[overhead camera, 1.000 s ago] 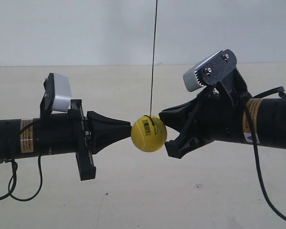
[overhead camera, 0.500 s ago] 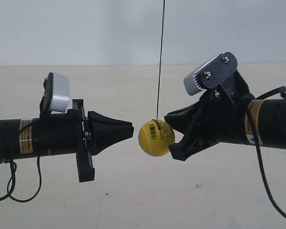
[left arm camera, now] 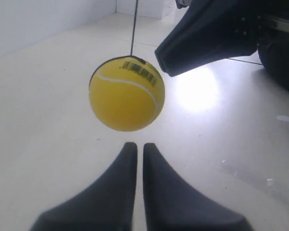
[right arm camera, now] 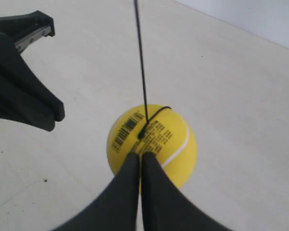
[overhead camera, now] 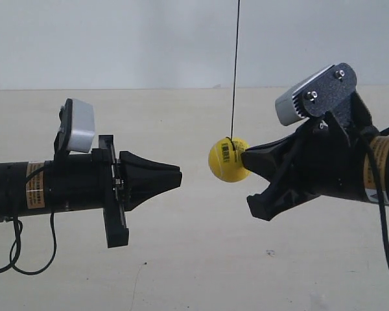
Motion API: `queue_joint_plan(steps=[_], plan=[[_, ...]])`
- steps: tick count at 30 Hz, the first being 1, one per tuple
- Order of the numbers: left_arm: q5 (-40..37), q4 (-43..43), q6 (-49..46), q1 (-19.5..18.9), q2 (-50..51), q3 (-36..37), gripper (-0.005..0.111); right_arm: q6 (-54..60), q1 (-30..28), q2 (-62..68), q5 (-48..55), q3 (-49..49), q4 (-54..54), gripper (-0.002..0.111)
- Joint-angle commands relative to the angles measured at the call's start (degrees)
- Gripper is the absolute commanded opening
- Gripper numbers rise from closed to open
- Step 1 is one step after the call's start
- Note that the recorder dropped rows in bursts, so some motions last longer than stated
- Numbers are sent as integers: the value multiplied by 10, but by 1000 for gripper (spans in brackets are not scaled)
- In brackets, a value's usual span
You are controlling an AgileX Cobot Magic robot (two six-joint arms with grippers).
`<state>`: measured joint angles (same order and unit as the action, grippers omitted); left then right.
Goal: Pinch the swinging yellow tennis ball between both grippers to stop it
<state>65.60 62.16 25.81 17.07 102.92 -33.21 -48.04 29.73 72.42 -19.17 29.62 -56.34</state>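
Note:
The yellow tennis ball (overhead camera: 227,160) hangs on a thin dark string (overhead camera: 236,71) above the pale table. My right gripper (overhead camera: 245,156) is shut, and its tip touches the ball's side; in the right wrist view the tips (right arm camera: 140,157) rest against the ball (right arm camera: 151,144) by its barcode label. My left gripper (overhead camera: 179,177) is shut too, level with the ball but a short gap away from it. In the left wrist view its jaws (left arm camera: 136,145) point at the ball (left arm camera: 126,94) without touching it. The right gripper's dark body (left arm camera: 207,38) shows beyond.
A pale beige table (overhead camera: 194,272) lies under both arms, and a white wall (overhead camera: 117,39) stands behind. Black cables hang under the left arm (overhead camera: 16,253) and the right arm (overhead camera: 382,259). A silver-grey camera block tops each wrist.
The ball has swung from the left gripper's tip toward the right and risen slightly. The right arm has drawn back rightward with the ball at its tip. The left arm stayed still.

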Motion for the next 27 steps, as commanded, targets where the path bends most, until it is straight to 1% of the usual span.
queue_joint_plan(steps=[1, 4, 7, 11, 15, 18, 21, 27], plan=[[5, -16, -3, 3, -4, -2, 5, 3, 1, 0, -16, -3, -4, 0], [4, -34, -16, 3, 2, -2, 5, 12, 1, 8, -25, -3, -2, 0], [23, -39, -25, 3, 10, -5, 5, 21, 1, 11, -24, -3, 2, 0], [38, -10, 11, 3, 20, -21, 5, 21, 1, 16, -26, -3, 2, 0], [34, -6, 16, 27, 29, -24, 5, 19, 1, 16, -41, -3, 2, 0], [16, -8, 1, 49, 29, -25, 5, 8, 1, 16, -48, -3, -4, 0], [-18, -15, -6, 60, 29, -33, 5, -6, 1, 21, -48, -3, -20, 0], [-27, -15, -6, 62, 29, -35, 5, 5, 1, 48, -70, -3, -20, 0]])
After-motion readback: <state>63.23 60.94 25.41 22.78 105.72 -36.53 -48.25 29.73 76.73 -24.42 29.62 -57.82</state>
